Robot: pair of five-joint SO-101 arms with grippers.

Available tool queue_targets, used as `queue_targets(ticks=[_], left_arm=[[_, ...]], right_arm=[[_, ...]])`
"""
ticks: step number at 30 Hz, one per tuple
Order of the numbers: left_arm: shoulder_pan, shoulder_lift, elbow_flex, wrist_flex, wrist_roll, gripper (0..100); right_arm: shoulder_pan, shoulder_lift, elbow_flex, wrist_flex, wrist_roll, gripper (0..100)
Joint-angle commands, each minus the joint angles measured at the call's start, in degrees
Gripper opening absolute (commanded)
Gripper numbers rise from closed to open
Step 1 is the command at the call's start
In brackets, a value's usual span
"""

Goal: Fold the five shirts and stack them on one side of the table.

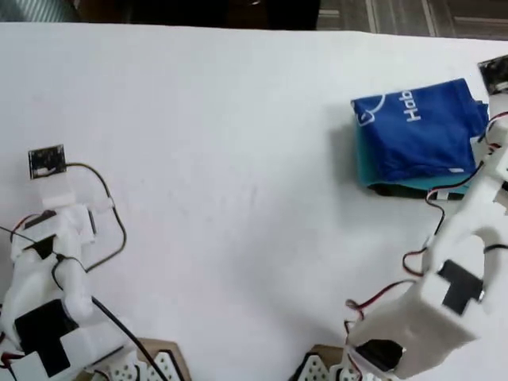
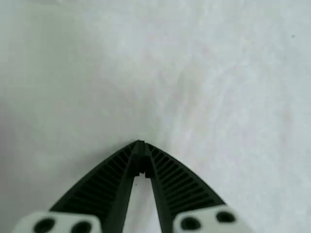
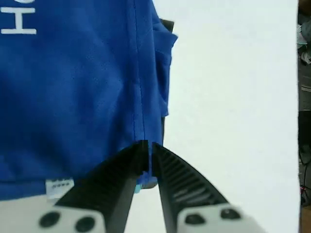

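Table (image 1: 198, 119) white, with stack of folded shirts (image 1: 413, 131) lying at its right side, blue shirt (image 3: 73, 97) topmost. Right gripper (image 3: 145, 148) closed, tips at that stack's edge, clearly the nearer arm. Left gripper (image 2: 140, 145) closed too, well apart leftward.

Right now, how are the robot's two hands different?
The left hand is over bare table; the right hand is over the blue shirt, by its edge. The left hand is far from that shirt; the right hand is right at it. Both look pinched shut.
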Motion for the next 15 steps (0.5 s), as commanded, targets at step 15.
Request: queue_targets(ticks=[15], left_arm=[[0.53, -1.14, -0.22, -0.97, 0.26, 3]], right_arm=[[4.88, 7.78, -1.58, 10.77, 0.26, 2.0]])
